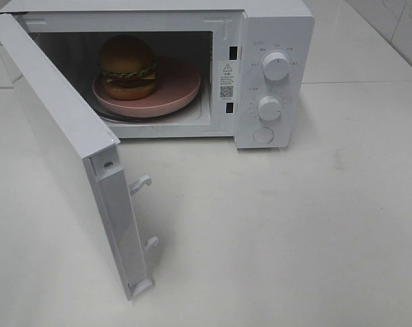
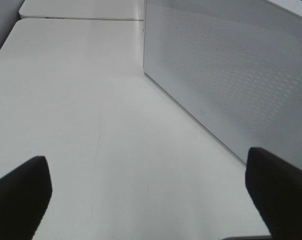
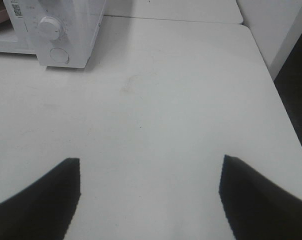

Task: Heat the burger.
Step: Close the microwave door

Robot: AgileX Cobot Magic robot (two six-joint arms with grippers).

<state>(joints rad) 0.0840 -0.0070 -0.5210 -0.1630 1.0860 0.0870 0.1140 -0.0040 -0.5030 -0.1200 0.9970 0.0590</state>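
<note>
Microwave [image 1: 274,27]: white casing, smooth with a satin finish that could be painted metal or plastic. Its door [image 1: 56,129] has a smooth white frame and a window panel that reads in the left wrist view as a finely perforated screen of dots, and the knobs [image 1: 276,65] and latch hooks [image 1: 143,182] are smooth white plastic. Burger [image 1: 127,58]: bun glossy golden-brown, lettuce frill duller; plate [image 1: 182,85] beneath it pink, smooth, matt to faintly satin. Table [image 1: 294,225]: white, smooth, low sheen with faint scuffs; left end effector [image 2: 147,170] and right end effector [image 3: 150,167] matt black.
</note>
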